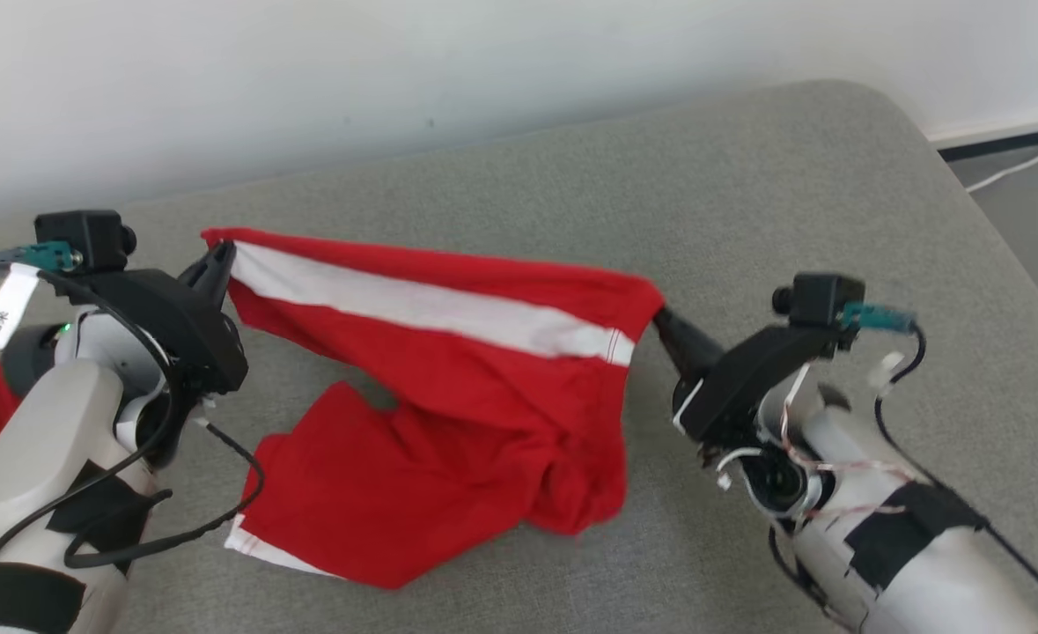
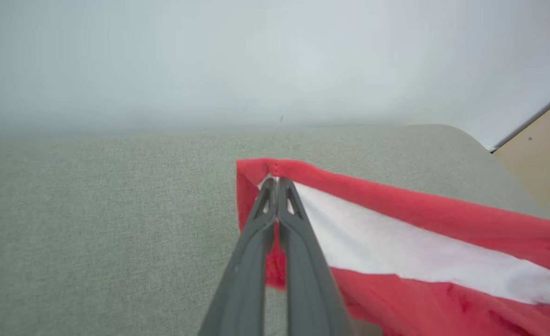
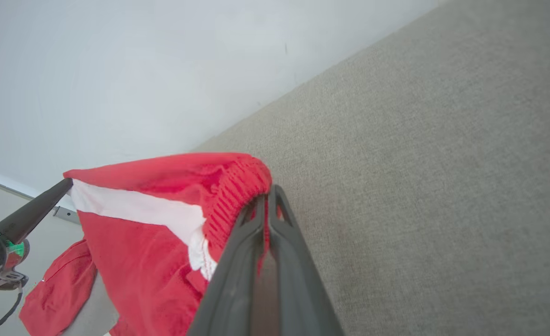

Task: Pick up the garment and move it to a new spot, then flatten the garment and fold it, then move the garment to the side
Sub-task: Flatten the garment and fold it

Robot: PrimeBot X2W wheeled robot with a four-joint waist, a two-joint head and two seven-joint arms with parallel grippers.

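Left fingers (image 2: 251,252) pinched shut on one top corner of red fabric garment with white stripe (image 1: 448,387); right fingers (image 3: 242,266) clamped on ribbed waistband end. Cloth stretched between both, lower half sagging below fingers onto grey upholstered bench (image 1: 747,194). Step: pick-up/move. Next probably needs both arms travelling together, edge taut.
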